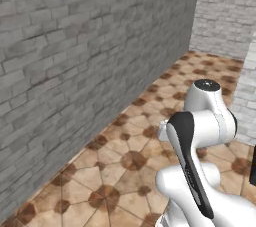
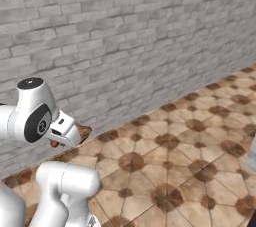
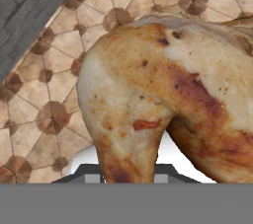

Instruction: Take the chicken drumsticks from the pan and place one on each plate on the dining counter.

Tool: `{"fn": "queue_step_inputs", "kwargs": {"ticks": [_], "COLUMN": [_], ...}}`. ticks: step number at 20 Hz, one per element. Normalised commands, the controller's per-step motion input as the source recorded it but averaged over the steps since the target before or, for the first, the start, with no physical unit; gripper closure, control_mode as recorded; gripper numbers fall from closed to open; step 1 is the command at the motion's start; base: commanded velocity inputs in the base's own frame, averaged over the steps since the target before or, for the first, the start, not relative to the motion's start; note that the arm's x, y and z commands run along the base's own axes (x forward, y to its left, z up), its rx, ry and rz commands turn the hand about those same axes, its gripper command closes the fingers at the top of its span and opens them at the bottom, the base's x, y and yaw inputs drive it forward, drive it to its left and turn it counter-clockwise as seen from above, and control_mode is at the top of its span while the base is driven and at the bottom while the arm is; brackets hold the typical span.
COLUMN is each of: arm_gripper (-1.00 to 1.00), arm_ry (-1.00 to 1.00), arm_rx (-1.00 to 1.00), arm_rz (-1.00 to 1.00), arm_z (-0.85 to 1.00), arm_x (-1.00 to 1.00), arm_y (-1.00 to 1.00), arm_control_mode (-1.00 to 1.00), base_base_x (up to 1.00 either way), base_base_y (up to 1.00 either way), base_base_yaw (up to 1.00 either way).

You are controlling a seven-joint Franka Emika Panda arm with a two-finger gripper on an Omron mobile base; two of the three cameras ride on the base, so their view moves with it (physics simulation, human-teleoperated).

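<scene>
Clamped in the white arm's two-finger gripper [image 3: 123,178], a golden-brown, lumpy roasted chicken drumstick [image 3: 168,94] hangs above the brown patterned tile floor [image 1: 125,171] beside a grey brick wall [image 1: 75,61], seemingly mid-carry, so reaching a plate likely comes next.

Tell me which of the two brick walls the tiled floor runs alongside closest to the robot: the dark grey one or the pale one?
The dark grey brick wall. It borders the tiled floor beside the arm; the pale wall stands at the far end.
</scene>
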Motion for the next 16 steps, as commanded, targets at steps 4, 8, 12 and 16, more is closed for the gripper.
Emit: {"fn": "queue_step_inputs", "kwargs": {"ticks": [4, 8, 12, 16], "arm_gripper": [1.0, 1.0, 1.0, 1.0], "arm_ry": [0.0, 0.0, 0.0, 0.0], "arm_rx": [0.0, 0.0, 0.0, 0.0], "arm_rz": [0.0, 0.0, 0.0, 0.0], "arm_z": [0.0, 0.0, 0.0, 0.0], "arm_x": [0.0, 0.0, 0.0, 0.0], "arm_y": [0.0, 0.0, 0.0, 0.0], "arm_control_mode": [1.0, 1.0, 1.0, 1.0], "base_base_x": [1.0, 1.0, 1.0, 1.0], "base_base_y": [0.0, 0.0, 0.0, 0.0], "base_base_yaw": [-0.36, -0.34, -0.35, -0.36]}}
